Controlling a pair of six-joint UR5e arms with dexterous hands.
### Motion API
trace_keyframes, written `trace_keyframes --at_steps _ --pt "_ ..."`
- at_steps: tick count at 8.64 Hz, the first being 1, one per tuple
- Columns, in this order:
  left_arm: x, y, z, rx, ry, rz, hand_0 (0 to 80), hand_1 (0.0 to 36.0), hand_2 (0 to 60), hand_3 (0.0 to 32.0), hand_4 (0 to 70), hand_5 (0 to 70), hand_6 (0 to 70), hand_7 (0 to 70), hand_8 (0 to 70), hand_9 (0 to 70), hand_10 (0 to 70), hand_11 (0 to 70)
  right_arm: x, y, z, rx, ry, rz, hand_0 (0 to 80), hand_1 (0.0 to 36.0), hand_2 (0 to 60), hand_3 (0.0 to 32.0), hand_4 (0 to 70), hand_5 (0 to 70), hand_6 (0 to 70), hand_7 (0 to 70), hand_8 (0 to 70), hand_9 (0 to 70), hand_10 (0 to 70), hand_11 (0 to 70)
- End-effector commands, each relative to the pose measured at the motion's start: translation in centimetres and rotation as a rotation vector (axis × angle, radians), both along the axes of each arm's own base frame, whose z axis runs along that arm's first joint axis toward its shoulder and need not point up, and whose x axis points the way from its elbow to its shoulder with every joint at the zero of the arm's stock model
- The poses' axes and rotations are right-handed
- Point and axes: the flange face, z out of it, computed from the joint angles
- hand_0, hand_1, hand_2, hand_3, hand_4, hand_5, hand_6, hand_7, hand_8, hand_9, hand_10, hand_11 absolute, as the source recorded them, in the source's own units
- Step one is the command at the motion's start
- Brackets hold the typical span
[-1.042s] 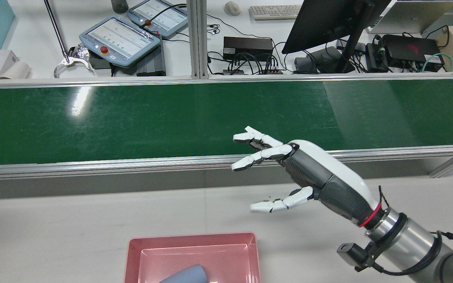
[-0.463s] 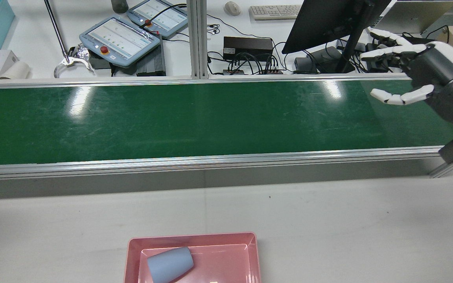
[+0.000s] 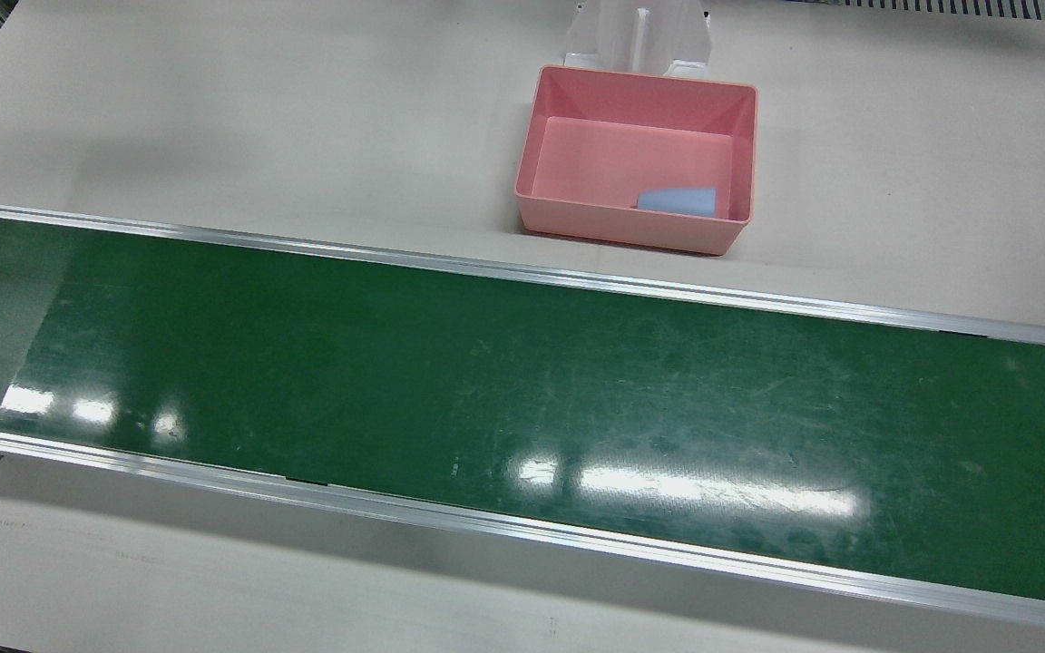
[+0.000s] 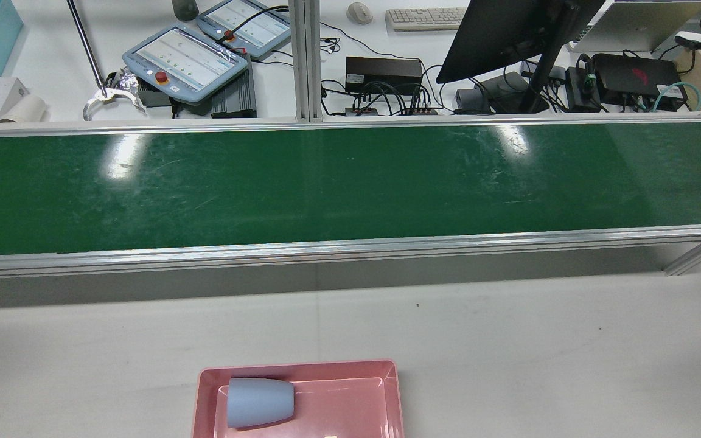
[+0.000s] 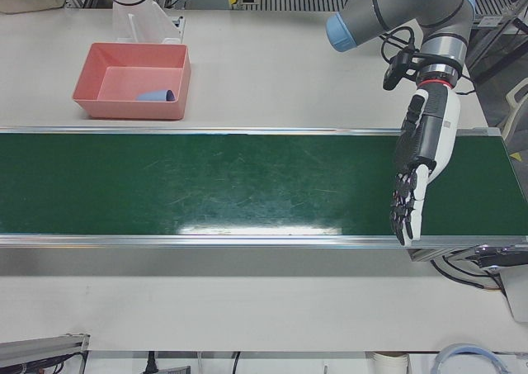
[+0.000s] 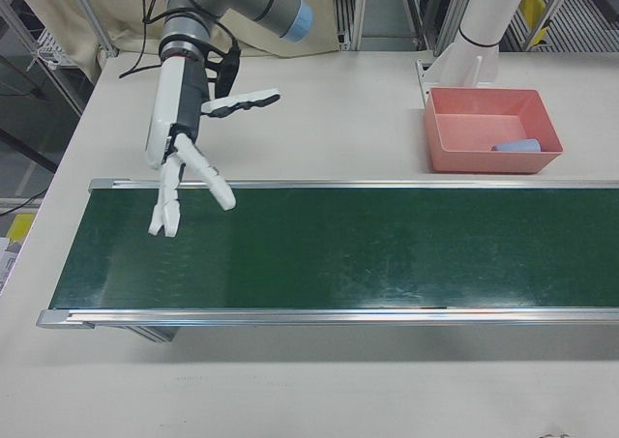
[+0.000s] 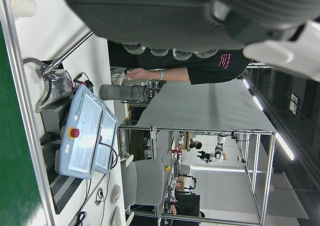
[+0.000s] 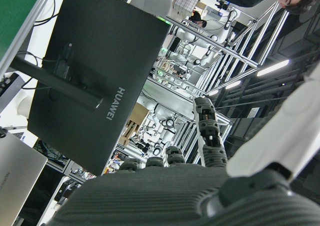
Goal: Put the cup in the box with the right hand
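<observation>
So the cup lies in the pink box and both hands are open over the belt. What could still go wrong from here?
Little, I think. The cup lies on its side in the pink box, so it could roll if the box is bumped. The right hand hangs with spread fingers low over the green belt and might brush it when it moves; the left hand is also close above the belt's end.

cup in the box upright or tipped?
Tipped. The blue cup lies on its side on the floor of the pink box; the rear view shows its long side.
</observation>
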Motion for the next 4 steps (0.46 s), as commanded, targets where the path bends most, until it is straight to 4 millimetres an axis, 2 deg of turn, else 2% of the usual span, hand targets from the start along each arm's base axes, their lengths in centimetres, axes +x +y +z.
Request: trace_keyframes --at_steps 1,2,3,4 --pt "0.0 0.1 0.1 -0.002 0.000 0.000 0.0 0.0 0.0 0.0 0.0 0.0 0.0 0.0 0.0 0.0 0.0 0.0 0.3 -3.9 5.2 -0.037 -0.021 0.006 40.6 3.6 5.2 0.0 10.5 1.9 3.0 9.2 0.0 1.9 0.9 2.2" --pt "0.1 0.0 0.0 -0.001 0.000 0.002 0.0 0.0 0.0 0.0 0.0 0.0 0.0 0.0 0.0 0.0 0.0 0.0 0.3 -4.1 5.0 -0.024 -0.027 0.006 39.4 5.0 8.4 0.0 8.3 2.0 2.8 8.4 0.0 1.8 1.0 2.3" --pt "0.1 0.0 0.2 -0.002 0.000 0.002 0.0 0.0 0.0 0.0 0.0 0.0 0.0 0.0 0.0 0.0 0.0 0.0 0.3 -4.4 5.6 -0.008 -0.031 0.007 44.0 3.3 0.0 0.0 9.4 2.3 2.5 7.1 0.0 1.7 1.1 2.7" --pt "0.1 -0.1 0.2 -0.004 0.000 0.000 0.0 0.0 0.0 0.0 0.0 0.0 0.0 0.0 0.0 0.0 0.0 0.0 0.1 -5.8 6.3 0.039 -0.051 0.006 41.7 6.8 9.0 0.0 5.7 2.6 2.4 7.3 0.0 1.8 1.1 2.8"
